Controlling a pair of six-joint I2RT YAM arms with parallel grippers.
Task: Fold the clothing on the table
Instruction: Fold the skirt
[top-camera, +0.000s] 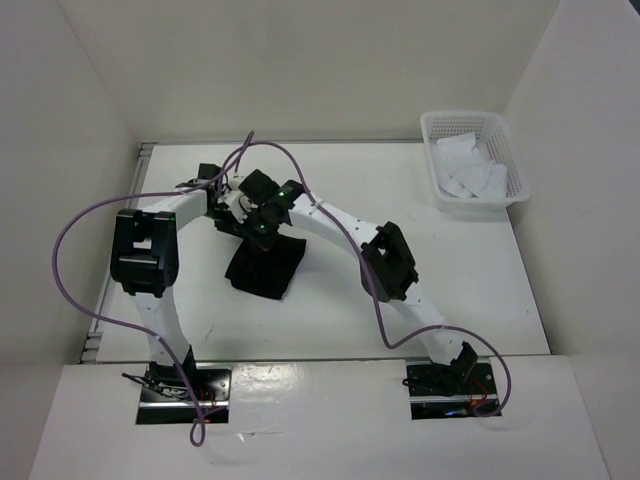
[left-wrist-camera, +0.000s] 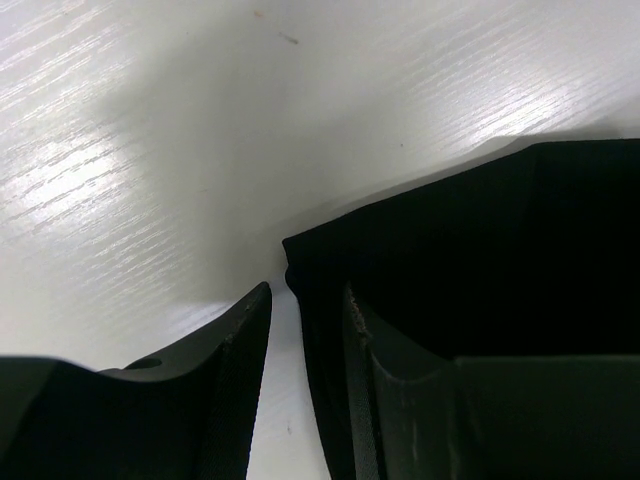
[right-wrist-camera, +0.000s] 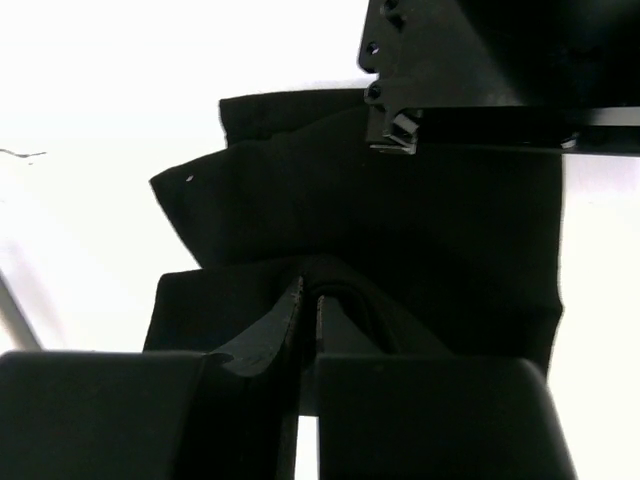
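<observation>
— What does the room look like?

— Plain white walls (top-camera: 330, 70) close in the table (top-camera: 480, 290) at the back and on both sides. The tabletop is white and smooth; in the left wrist view it shows a faint streaked grain, a soft sheen and a broad grey shadow. A thin metal rail (top-camera: 100, 320) runs along its left edge.

— Anything on it apart from the arms?

— A white lattice basket (top-camera: 430, 150) sits in the far right corner, with white cloth pieces (top-camera: 470, 170) inside. A purple cable (top-camera: 60, 250) loops over the left arm.

— And the clothing?

— The clothing (top-camera: 265, 268) lies near the middle of the table, black and matte, partly bunched, under both wrists and well apart from the basket.

— The grippers?

— The right gripper (right-wrist-camera: 308, 300) is pinched tight on a raised fold of the clothing, which tents over its fingertips. The left gripper (left-wrist-camera: 307, 300) stands at a narrow gap at the garment's corner: the cloth's edge lies against one finger, with a strip of bare table between the edge and the other.
</observation>
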